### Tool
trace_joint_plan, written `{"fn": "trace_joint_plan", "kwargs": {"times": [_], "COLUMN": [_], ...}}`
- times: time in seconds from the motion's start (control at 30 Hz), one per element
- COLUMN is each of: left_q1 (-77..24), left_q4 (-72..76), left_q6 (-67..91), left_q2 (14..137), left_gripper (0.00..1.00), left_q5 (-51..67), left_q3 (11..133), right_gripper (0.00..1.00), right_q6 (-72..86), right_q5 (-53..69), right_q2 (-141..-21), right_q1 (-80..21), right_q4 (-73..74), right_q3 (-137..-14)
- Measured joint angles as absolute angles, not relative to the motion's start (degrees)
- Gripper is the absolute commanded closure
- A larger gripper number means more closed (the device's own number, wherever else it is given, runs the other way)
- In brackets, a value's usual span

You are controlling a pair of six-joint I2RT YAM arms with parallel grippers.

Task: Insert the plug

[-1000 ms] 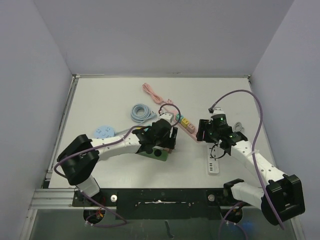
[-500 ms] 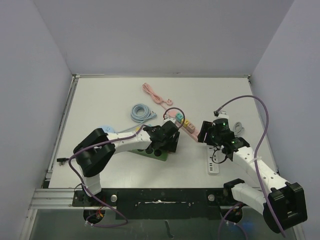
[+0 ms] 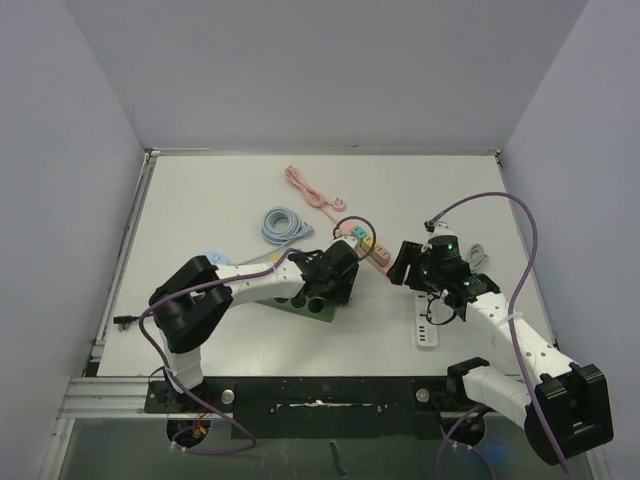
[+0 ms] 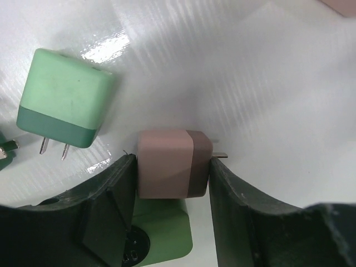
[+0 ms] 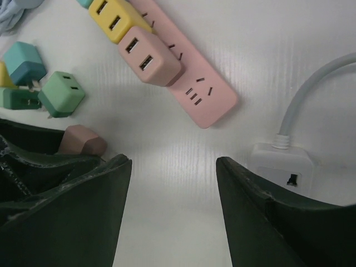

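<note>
The right gripper (image 5: 172, 167) hangs partly open and empty beside a white power strip (image 5: 281, 164). The left gripper (image 4: 173, 169) is closed on the brownish-pink plug (image 4: 167, 164) on the surface (image 4: 250, 67), with a green plug (image 4: 64, 103) just beyond. The pink power strip (image 5: 206, 92) lies farther off.

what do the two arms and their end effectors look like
The left arm and right arm have white links, black joints and a looping purple cable each. Green lights glow on the right wrist. The left end effector and right end effector each have two broad, dark matte fingers.
</note>
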State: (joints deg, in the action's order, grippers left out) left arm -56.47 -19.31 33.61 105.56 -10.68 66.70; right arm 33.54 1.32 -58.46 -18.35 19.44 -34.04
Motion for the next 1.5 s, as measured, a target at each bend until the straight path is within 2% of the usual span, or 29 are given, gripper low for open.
{"fn": "trace_joint_plan", "kwargs": {"times": [0.33, 0.73, 1.0, 1.1, 1.17, 1.3, 1.33, 1.5], "left_q1": [-57.8, -57.8, -58.0, -58.1, -58.0, -58.0, -58.0, -56.5], "left_q4": [-8.3, 14.3, 19.0, 18.9, 19.1, 19.2, 19.6, 23.8], "left_q6": [16.6, 1.2, -5.7, -7.1, -7.5, -5.9, -4.6, 7.3], "left_q2": [97.5, 88.3, 87.0, 87.0, 87.0, 86.5, 86.1, 83.2], "left_gripper": [0.67, 0.67, 0.69, 0.69, 0.62, 0.30, 0.25, 0.24], "left_q5": [-5.7, 11.4, 17.9, 18.6, 18.7, 16.7, 15.6, 11.3], "left_q3": [62.6, 51.0, 50.5, 50.4, 50.3, 50.0, 49.7, 46.5], "right_gripper": [0.37, 0.44, 0.65, 0.78, 0.89, 0.91, 0.92, 0.95], "right_q6": [30.8, 31.2, 31.6, 32.2, 32.6, 34.0, 34.2, 35.0], "right_q5": [18.1, 28.1, 33.8, 35.4, 36.0, 36.8, 36.8, 35.1], "right_q2": [-57.6, -53.9, -54.3, -54.8, -55.0, -54.8, -54.5, -49.6], "right_q1": [-18.3, -18.3, -18.3, -18.3, -18.2, -18.0, -18.0, -18.0], "right_q4": [22.6, 24.5, 24.4, 23.9, 23.4, 20.2, 18.8, 10.7], "right_q3": [-39.3, -39.6, -39.6, -39.5, -39.4, -38.0, -37.4, -34.4]}}
